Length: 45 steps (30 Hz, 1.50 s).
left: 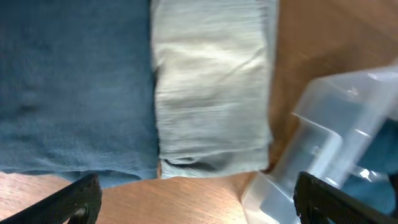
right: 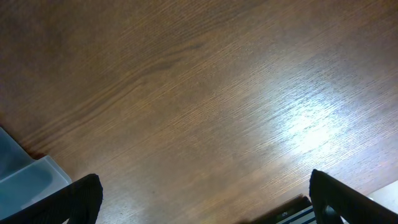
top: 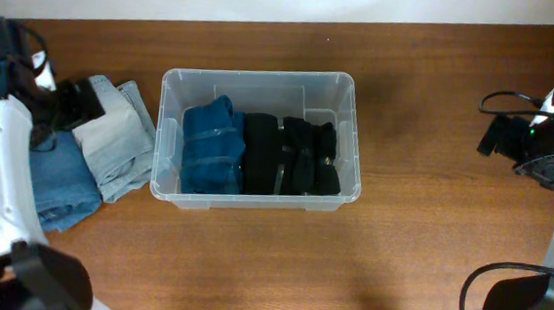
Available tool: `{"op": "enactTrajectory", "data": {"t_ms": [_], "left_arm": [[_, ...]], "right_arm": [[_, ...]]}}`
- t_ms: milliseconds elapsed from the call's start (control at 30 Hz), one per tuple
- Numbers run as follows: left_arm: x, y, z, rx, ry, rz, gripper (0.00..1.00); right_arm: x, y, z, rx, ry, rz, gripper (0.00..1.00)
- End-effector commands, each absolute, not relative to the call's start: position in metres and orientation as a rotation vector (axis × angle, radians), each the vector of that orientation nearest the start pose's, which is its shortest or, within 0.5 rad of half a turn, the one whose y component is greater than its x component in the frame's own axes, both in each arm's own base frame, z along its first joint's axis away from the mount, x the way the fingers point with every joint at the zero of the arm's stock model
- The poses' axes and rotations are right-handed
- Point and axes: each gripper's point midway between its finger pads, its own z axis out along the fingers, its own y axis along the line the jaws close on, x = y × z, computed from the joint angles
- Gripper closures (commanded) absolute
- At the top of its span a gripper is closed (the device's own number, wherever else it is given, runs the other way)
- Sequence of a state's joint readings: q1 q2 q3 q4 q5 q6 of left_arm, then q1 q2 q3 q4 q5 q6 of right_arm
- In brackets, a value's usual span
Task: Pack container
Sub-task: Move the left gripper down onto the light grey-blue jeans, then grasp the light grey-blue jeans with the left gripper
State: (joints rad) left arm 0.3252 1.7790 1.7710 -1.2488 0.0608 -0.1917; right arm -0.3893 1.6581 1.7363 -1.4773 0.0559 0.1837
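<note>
The clear plastic container (top: 333, 83) stands mid-table and holds a folded blue garment (top: 211, 148) and folded black garments (top: 292, 156). Left of it lie a folded pale grey-blue garment (top: 115, 139) and a folded blue denim garment (top: 58, 184). My left gripper (top: 77, 102) is open and empty above the near end of the pale garment. In the left wrist view (left: 199, 202) the pale garment (left: 211, 81), the denim (left: 74, 81) and a container corner (left: 336, 137) show. My right gripper (right: 205, 199) is open and empty over bare wood at the right edge (top: 498, 136).
The wooden table (top: 417, 243) extends all round the container. A container corner shows in the right wrist view (right: 22, 177). A black cable (top: 511, 101) loops by the right arm. Both arm bases stand at the front corners.
</note>
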Motion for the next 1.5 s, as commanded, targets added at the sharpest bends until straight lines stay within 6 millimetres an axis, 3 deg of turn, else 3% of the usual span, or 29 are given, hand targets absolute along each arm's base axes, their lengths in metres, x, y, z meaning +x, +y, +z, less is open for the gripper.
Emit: {"op": "enactTrajectory", "data": {"t_ms": [0, 267, 400, 533, 767, 967, 1100, 1333, 1467], "left_arm": [[0.379, 0.124, 0.178, -0.799, 2.755, -0.128, 0.01], [0.375, 0.124, 0.113, -0.820, 2.882, -0.151, 0.05], [0.372, 0.124, 0.082, -0.829, 2.911, -0.156, 0.38], [0.371, 0.125, 0.059, -0.831, 2.932, -0.147, 0.39], [0.367, 0.145, 0.049, -0.842, 2.942, 0.024, 0.52], [0.359, 0.162, 0.049, -0.854, 2.947, 0.182, 0.52], [0.358, 0.162, 0.041, -0.853, 2.940, 0.190, 0.53], [0.366, 0.151, 0.036, -0.843, 2.923, 0.072, 0.98], [0.367, 0.148, 0.036, -0.842, 2.920, 0.048, 0.99]], "right_arm": [[0.296, -0.135, 0.215, 0.859, 2.841, -0.123, 0.02], [0.296, -0.135, 0.215, 0.859, 2.841, -0.123, 0.02], [0.296, -0.135, 0.215, 0.859, 2.841, -0.123, 0.02], [0.297, -0.135, 0.215, 0.859, 2.841, -0.122, 0.02], [0.297, -0.135, 0.215, 0.859, 2.841, -0.122, 0.02], [0.297, -0.135, 0.215, 0.859, 2.841, -0.122, 0.02], [0.296, -0.135, 0.215, 0.859, 2.841, -0.122, 0.02], [0.296, -0.135, 0.215, 0.859, 2.841, -0.122, 0.02], [0.297, -0.135, 0.215, 0.859, 2.841, -0.122, 0.02]]}}
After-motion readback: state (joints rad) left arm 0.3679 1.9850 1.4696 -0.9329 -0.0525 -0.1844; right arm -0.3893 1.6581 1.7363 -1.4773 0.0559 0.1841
